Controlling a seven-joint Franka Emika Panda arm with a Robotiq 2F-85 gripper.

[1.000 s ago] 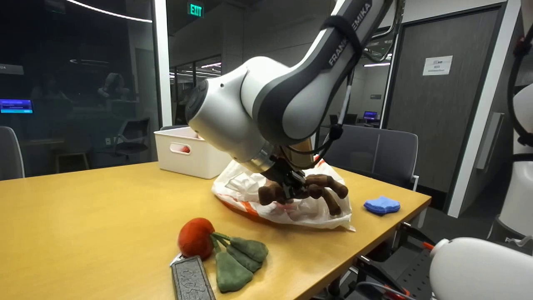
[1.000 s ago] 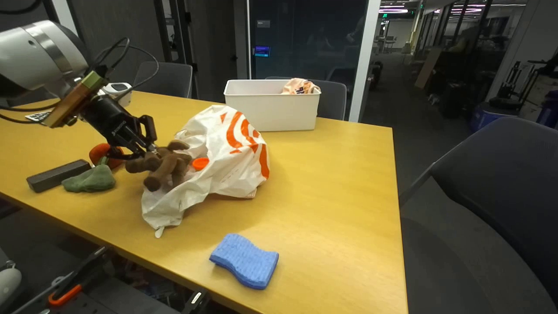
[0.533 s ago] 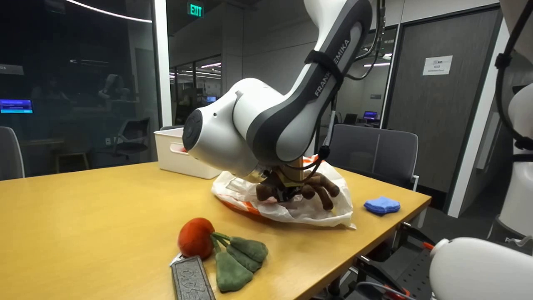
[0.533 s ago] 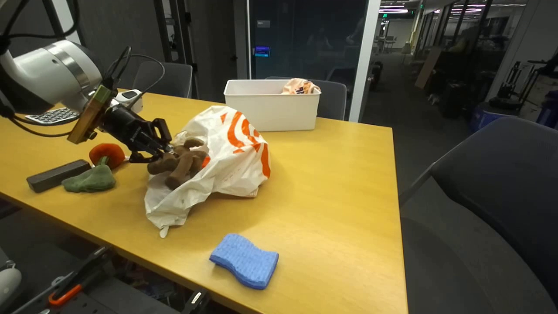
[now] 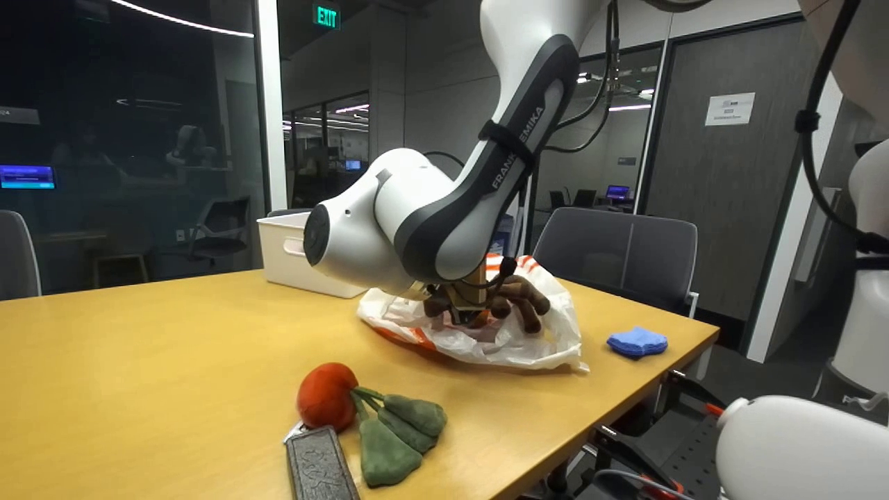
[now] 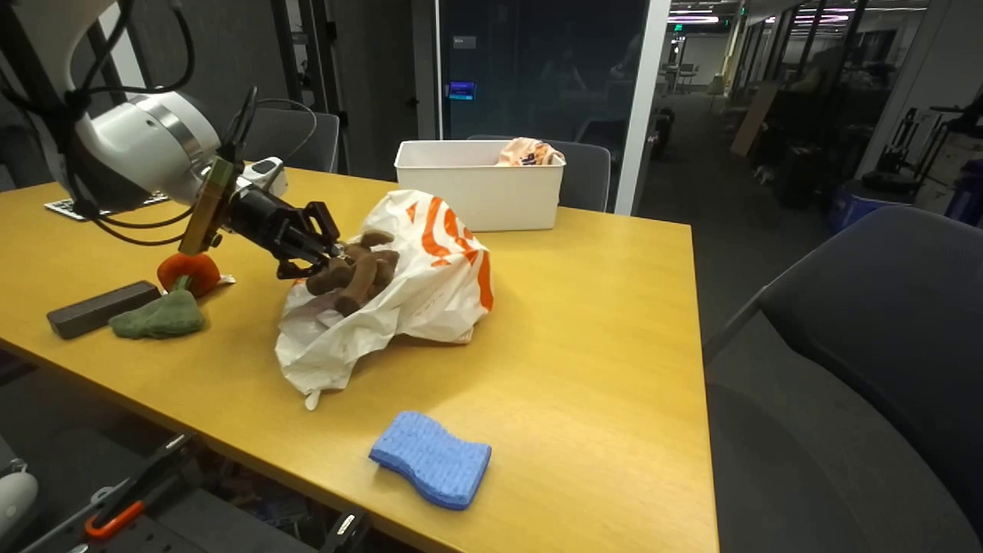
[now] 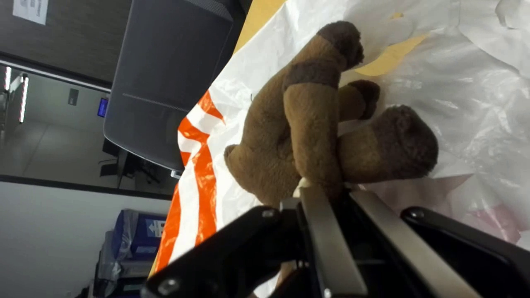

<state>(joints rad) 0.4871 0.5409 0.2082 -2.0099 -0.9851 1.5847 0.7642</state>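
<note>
My gripper is shut on a brown plush toy with several stubby, dark-tipped limbs. In the wrist view the fingertips (image 7: 331, 192) pinch one limb of the toy (image 7: 269, 161). In an exterior view the gripper (image 6: 332, 253) tilts down at the mouth of a crumpled white plastic bag (image 6: 453, 299) with orange print, and the toy (image 6: 365, 276) lies against the opening. In an exterior view the arm partly hides the gripper (image 5: 464, 316), with the toy (image 5: 521, 302) over the bag (image 5: 528, 354). A pinkish thing shows faintly through the bag (image 7: 463, 82).
A white bin (image 6: 476, 196) with cloth inside stands behind the bag. A blue sponge (image 6: 430, 461) lies near the table's front edge. A red and green plush vegetable (image 5: 328, 396) and a grey block (image 5: 321, 465) lie together. A keyboard-like object (image 6: 73, 209) lies farther back.
The gripper has carried the toy toward the bag, rightward in an exterior view. The bag has been pushed slightly the same way. The orange round piece at its mouth is now hidden there.
</note>
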